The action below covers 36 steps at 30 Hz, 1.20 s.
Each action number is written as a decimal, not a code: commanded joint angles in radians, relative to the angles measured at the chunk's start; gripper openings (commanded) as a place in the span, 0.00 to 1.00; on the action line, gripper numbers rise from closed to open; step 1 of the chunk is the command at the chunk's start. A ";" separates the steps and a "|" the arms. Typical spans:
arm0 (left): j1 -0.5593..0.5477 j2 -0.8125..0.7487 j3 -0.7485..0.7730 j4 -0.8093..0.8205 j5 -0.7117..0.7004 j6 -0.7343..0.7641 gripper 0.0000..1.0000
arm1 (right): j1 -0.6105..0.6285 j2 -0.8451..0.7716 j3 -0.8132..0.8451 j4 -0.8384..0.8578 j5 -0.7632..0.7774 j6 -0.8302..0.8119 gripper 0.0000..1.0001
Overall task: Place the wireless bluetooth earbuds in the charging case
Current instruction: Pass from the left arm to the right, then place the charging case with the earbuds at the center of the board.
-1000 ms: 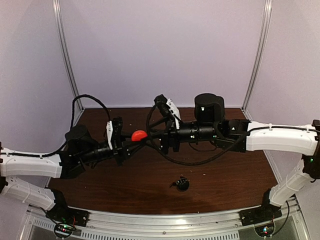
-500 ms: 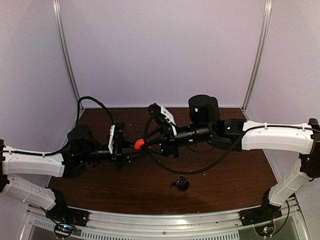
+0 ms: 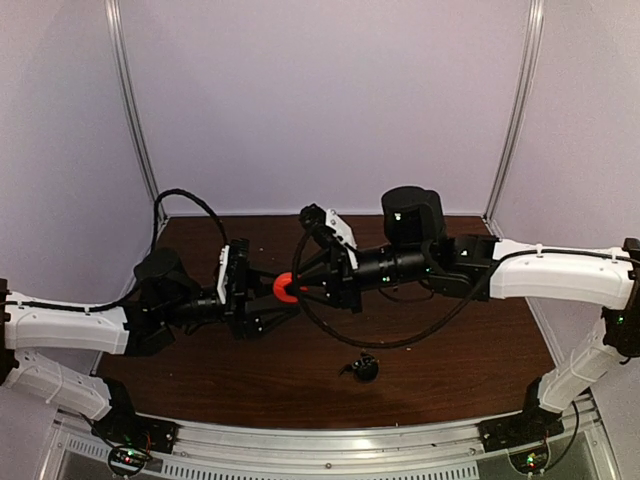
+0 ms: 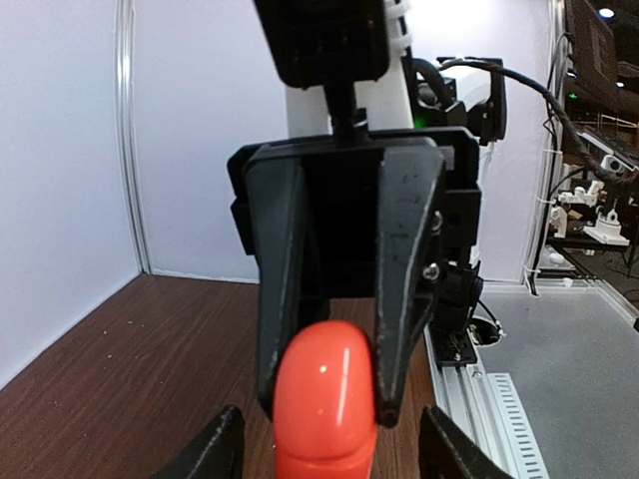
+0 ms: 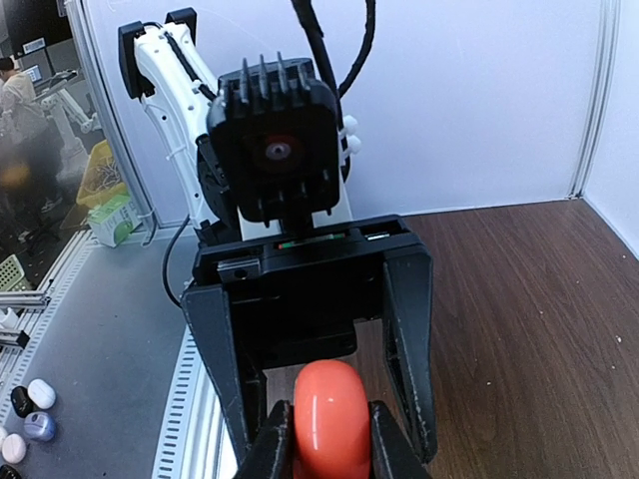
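Charging case [image 5: 329,414], base out of frame, pinched by right gripper [image 4: 326,404].

High rear overview; opposed wrist close-ups.

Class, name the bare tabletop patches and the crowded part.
Free: the near strip of the table, either side of the small black object. Crowded: centre, where left gripper and right gripper meet at the red-orange object.
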 commanded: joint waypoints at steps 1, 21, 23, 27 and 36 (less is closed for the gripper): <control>0.001 -0.019 0.009 0.036 -0.080 -0.020 0.64 | -0.019 -0.063 -0.018 0.025 0.058 0.003 0.07; 0.024 -0.110 -0.056 0.006 -0.303 -0.099 0.98 | -0.564 0.196 -0.347 0.380 -0.057 0.445 0.08; 0.024 -0.108 -0.053 -0.009 -0.314 -0.100 0.98 | -0.592 0.249 -0.348 0.400 -0.057 0.451 0.08; 0.024 -0.104 -0.045 -0.018 -0.313 -0.105 0.98 | -0.642 0.337 -0.315 0.391 -0.044 0.440 0.09; 0.024 -0.097 -0.033 -0.041 -0.325 -0.102 0.98 | -0.730 0.464 -0.236 0.321 -0.025 0.400 0.19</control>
